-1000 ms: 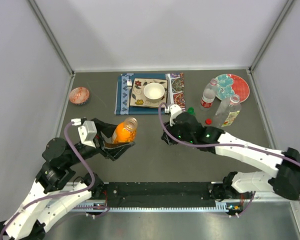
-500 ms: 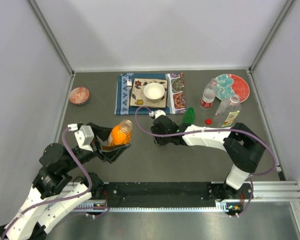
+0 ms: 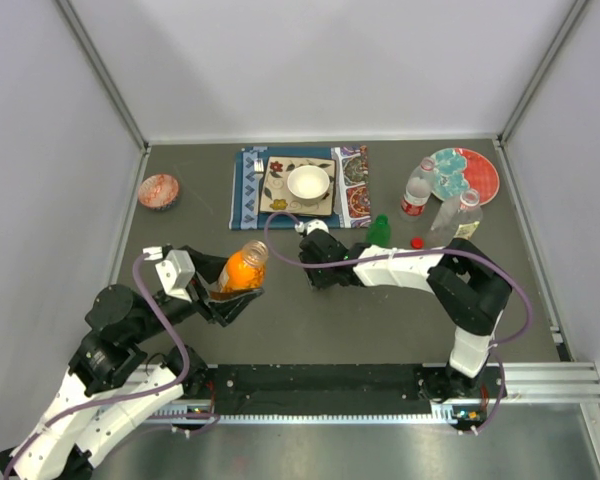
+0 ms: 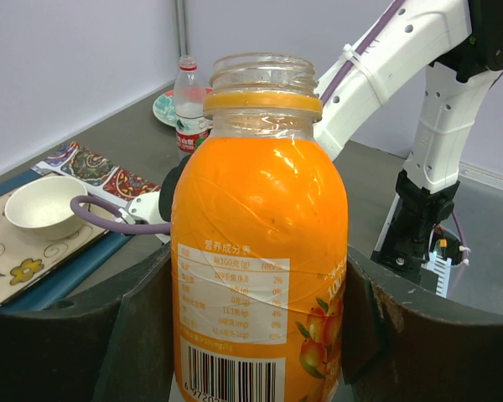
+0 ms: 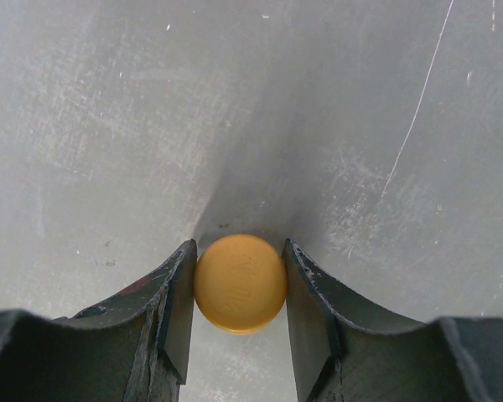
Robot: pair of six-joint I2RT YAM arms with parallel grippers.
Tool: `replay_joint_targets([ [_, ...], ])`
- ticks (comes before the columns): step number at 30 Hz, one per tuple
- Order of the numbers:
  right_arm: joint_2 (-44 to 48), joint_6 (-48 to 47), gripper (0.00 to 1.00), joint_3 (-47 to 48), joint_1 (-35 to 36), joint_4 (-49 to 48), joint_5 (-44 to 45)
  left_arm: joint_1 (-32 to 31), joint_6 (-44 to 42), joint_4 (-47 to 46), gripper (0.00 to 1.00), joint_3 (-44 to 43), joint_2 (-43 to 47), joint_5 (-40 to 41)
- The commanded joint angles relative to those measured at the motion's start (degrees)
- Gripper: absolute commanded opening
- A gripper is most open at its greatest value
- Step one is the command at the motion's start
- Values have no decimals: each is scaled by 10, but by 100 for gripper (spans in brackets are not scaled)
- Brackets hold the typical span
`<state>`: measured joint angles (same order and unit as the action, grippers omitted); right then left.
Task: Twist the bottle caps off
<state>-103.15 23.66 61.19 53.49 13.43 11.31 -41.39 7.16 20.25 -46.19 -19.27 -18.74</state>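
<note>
Squat orange plastic bottle (image 4: pixel 260 234) gripped uncapped by the left claw (image 3: pixel 235 290); small round orange plastic cap (image 5: pixel 240 280) pinched in the right claw (image 5: pixel 239 295).

The bottle is clamped around its labelled body, with its open mouth and orange neck ring seen clear of the fingers. The cap is held by its rim between both right fingers, low over the dark grey counter (image 3: pixel 310 330); whether it touches the surface cannot be told. Towards the far right, a small green plastic bottle (image 3: pixel 379 230), a small red plastic cap (image 3: pixel 417 241), a small clear bottle with a red label (image 3: pixel 417 190) and a larger clear plastic bottle (image 3: pixel 455 220) are seen on the counter.
</note>
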Motion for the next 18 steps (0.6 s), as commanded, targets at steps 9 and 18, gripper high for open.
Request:
replay_joint_targets([
  [9,8,13,45,4,-5,22,17,1,2,-21,37,2,0,-2],
  [18,24,19,53,-3,-5,25,17,1,8,-23,37,5,2,-8],
])
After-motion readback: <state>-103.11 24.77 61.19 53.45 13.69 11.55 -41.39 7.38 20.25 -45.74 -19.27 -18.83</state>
